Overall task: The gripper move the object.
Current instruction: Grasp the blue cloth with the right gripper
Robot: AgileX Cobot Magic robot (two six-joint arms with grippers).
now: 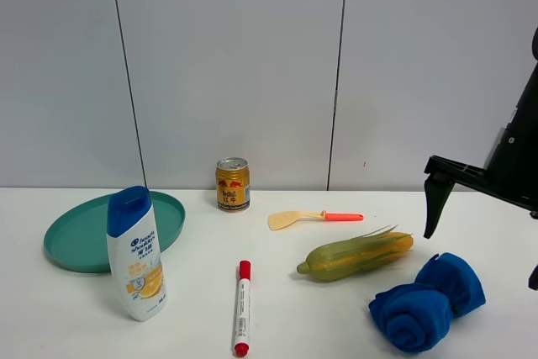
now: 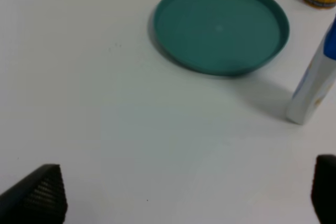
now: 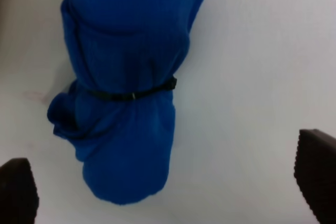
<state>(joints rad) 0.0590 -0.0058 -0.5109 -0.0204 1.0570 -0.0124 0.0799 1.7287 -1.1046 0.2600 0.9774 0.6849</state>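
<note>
A rolled blue towel, tied with a thin black band, lies at the table's front right; it fills the right wrist view. My right gripper hovers above it, open and empty, its dark fingertips set wide on either side of the towel's end. My left gripper is open and empty above bare table, near a teal plate; it is out of the exterior high view. The plate is empty at the left.
A white shampoo bottle with a blue cap stands in front of the plate. A gold can stands at the back. A red-capped marker, a yellow spatula with an orange handle and a corn cob lie mid-table.
</note>
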